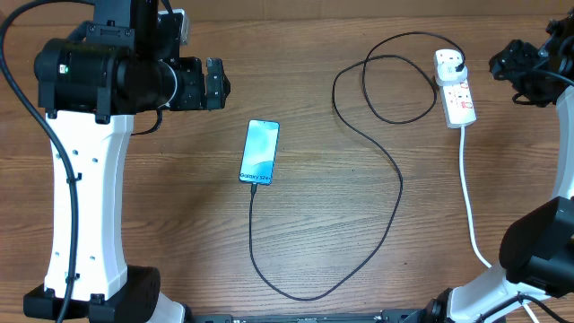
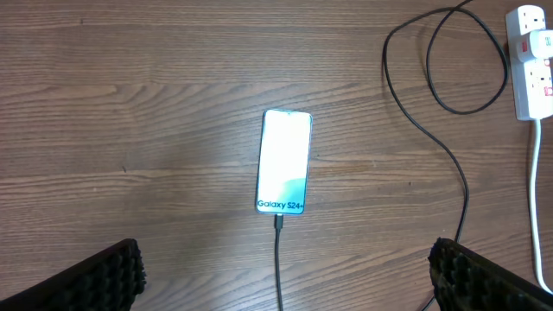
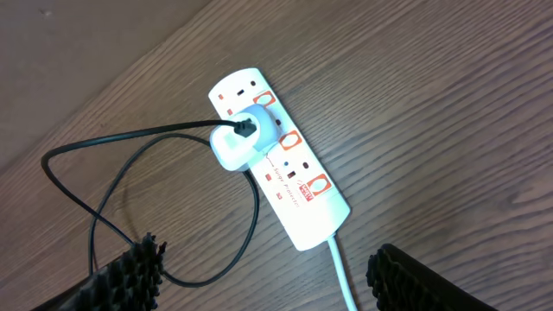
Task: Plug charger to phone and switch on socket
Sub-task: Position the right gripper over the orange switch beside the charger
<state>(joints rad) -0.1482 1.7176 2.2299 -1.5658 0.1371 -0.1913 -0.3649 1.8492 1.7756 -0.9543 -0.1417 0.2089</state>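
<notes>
Socket: charger plugged in, phone cabled. Right gripper parted above it, left gripper parted, both empty. Next, likely: press red switch squarely, one fingertip.

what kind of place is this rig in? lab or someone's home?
Probably a robot lab or test bench, not a home: two robot arms mounted at a wood-grain table, with a phone, a charger cable and a power strip laid out.
</notes>
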